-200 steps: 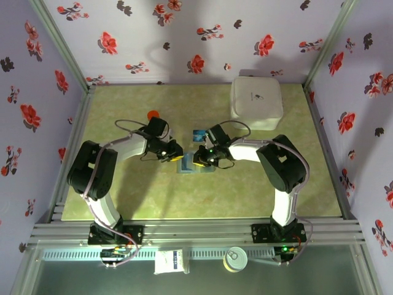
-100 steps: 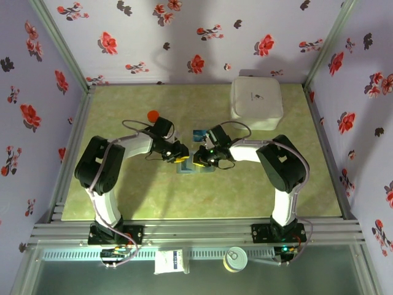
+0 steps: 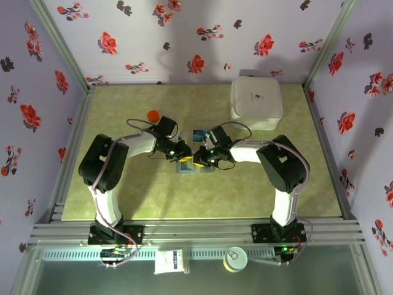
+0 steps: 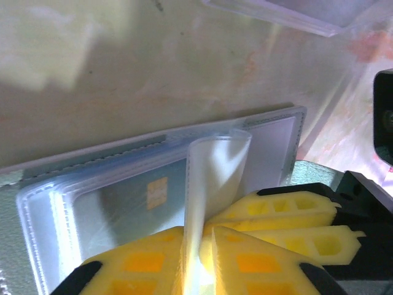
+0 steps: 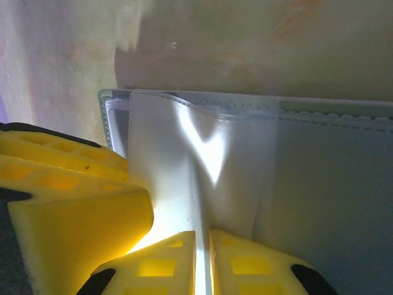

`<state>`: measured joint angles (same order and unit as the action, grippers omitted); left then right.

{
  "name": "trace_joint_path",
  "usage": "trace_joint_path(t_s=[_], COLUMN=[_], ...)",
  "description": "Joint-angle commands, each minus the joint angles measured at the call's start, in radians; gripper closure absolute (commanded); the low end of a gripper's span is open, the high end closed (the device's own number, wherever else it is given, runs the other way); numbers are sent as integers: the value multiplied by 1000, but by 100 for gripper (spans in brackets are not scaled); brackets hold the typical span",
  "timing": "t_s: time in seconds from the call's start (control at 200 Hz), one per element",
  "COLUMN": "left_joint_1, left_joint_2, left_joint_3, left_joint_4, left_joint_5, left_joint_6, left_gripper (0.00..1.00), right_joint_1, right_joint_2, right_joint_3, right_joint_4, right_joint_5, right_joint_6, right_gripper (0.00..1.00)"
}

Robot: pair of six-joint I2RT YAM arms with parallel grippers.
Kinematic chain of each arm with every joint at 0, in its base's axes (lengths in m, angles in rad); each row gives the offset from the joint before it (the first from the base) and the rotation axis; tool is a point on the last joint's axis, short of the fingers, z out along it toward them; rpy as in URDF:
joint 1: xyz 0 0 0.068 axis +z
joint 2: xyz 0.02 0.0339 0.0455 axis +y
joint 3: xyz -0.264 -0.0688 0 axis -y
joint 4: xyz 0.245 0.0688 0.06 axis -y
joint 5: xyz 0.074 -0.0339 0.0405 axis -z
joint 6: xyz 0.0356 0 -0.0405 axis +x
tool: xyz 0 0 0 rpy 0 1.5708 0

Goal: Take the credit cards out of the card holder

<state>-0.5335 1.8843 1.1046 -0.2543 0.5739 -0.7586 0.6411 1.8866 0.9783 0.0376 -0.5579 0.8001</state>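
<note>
- The left pincer (image 4: 198,239) is seen part open around a clear inner leaf of the card holder (image 4: 267,144), and that leaf is curled upward.
- The right pincer (image 5: 202,246) is clamped on a clear leaf.
- A chip card (image 4: 132,200) is tucked inside a sleeve just beside the left pincer.
- In the top view, the card holder is laid mid-frame on the bench (image 3: 141,196). A blue card (image 3: 198,133) is just above it, and a white box (image 3: 256,101) is parked upper right.

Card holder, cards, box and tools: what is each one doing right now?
Card holder: lying open, one clear pocket standing up.
Chip card: inside a clear pocket.
Blue card: out, lying flat beyond the holder.
Left tool: part open at a card holder pocket.
Right tool: shut on a card holder pocket.
White box: closed.
</note>
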Motion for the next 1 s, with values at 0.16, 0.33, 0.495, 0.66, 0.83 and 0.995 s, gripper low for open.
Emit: trace_joint_path(t_s=[0.16,0.33,0.495,0.66,0.83,0.995], left_joint_1=[-8,-18,-40,-63,-89,-112], left_joint_2=[-14,-25,-25,-9,18,53], left_joint_3=[31,50,74,97,131,164], left_joint_4=[-6,-17,-23,-23,-23,-21], left_joint_5=[24,32,37,39,41,47], left_joint_6=[-19,-21,-25,-32,-40,-42], left_gripper=[84,80,73,66,61,57], right_joint_1=[-13,-44,-77,-99,-119,-143], right_joint_2=[-119,-205,-266,-312,-355,-409], right_joint_3=[-45,-81,-120,-150,-169,-188], right_joint_4=[12,-6,-10,-17,-40,-72], right_joint_5=[20,72,96,117,143,177], right_joint_6=[31,25,25,27,21,11], right_gripper=[81,81,81,81,80,79])
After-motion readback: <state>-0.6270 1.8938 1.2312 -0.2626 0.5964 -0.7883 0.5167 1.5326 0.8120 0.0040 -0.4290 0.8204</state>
